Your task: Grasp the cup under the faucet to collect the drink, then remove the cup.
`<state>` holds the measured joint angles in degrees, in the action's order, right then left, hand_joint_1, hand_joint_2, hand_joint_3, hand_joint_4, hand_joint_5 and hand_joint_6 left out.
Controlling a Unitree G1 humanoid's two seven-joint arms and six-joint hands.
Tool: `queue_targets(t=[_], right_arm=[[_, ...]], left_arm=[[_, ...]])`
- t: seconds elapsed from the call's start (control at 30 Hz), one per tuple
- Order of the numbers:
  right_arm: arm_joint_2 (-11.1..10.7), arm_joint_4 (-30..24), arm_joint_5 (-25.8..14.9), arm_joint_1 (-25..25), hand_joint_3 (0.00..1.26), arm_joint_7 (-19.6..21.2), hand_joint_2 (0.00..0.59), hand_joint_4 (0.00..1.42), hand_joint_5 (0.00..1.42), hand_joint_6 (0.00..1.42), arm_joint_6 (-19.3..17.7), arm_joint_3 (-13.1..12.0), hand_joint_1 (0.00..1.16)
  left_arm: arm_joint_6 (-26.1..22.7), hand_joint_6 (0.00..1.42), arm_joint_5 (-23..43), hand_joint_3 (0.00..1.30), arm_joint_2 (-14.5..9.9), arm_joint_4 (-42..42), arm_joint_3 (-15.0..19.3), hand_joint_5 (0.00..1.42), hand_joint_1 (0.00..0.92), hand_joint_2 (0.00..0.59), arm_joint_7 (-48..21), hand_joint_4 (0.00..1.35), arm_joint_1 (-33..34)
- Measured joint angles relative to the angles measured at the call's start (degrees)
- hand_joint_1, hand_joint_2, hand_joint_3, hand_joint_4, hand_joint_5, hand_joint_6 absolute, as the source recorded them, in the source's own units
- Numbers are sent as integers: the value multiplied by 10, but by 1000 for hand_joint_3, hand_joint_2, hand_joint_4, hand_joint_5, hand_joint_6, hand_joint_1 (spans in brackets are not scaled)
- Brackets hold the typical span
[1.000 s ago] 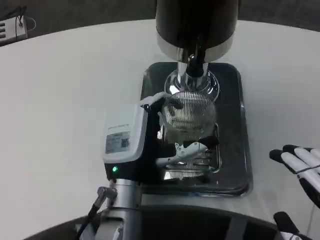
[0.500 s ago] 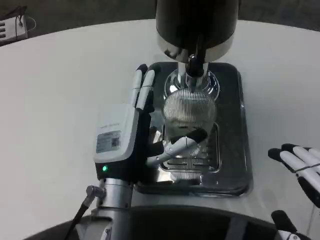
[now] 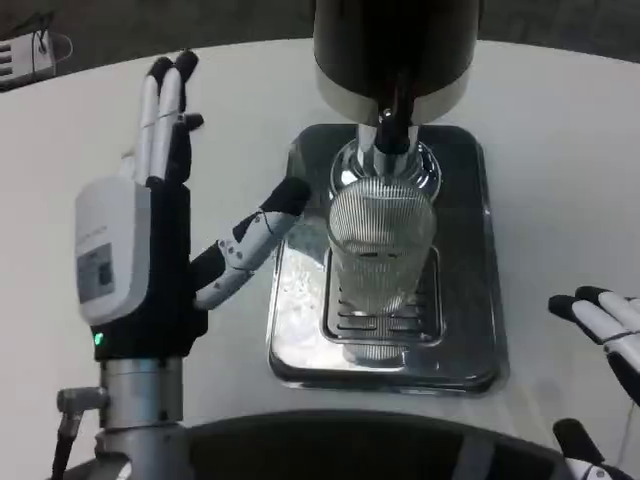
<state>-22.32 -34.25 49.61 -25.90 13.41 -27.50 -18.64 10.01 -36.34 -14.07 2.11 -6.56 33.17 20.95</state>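
Observation:
A clear ribbed cup (image 3: pixel 381 258) stands upright on the grille of a shiny metal drip tray (image 3: pixel 463 250), right below the faucet (image 3: pixel 391 128) of a dark dispenser (image 3: pixel 394 45). My left hand (image 3: pixel 160 235) is to the left of the tray, fingers spread and pointing away from me, its thumb reaching toward the cup without touching it. It holds nothing. My right hand (image 3: pixel 608 340) lies at the right edge of the picture, fingers apart, well clear of the tray.
The white table (image 3: pixel 120 130) runs wide on the left and right of the tray. A small object with wires (image 3: pixel 28 52) sits at the far left corner. A dark edge (image 3: pixel 350 450) crosses the bottom of the picture.
My left hand has let go of the cup, opened its fingers and drawn back to the left, off the tray. The cup stays under the faucet. My right hand has barely moved.

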Motion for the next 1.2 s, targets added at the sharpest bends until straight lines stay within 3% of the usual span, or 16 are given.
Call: queue_targets(t=[0.23,0.47,0.63,0.83,1.2], right_arm=[[2,0,0,-5,177,-1,491,151,210,257,-3,11,249],[2,0,0,-7,177,-5,492,151,196,251,-6,16,241],[2,0,-1,-10,177,-5,492,151,196,251,-11,19,239],[2,0,-4,-11,177,-7,492,151,195,251,-13,20,237],[2,0,-7,-8,177,-10,492,151,195,251,-13,24,237]], left_arm=[[-56,0,25,0,45,151,11,4,0,172,-89,0,-68],[-127,0,-9,0,118,301,-26,30,0,181,-147,0,-84],[-161,0,-52,0,157,336,-54,48,0,186,-177,0,-59],[-173,0,-80,0,172,318,-75,124,0,181,-196,0,-17],[-185,0,-95,0,175,243,-106,134,0,180,-218,0,45]])
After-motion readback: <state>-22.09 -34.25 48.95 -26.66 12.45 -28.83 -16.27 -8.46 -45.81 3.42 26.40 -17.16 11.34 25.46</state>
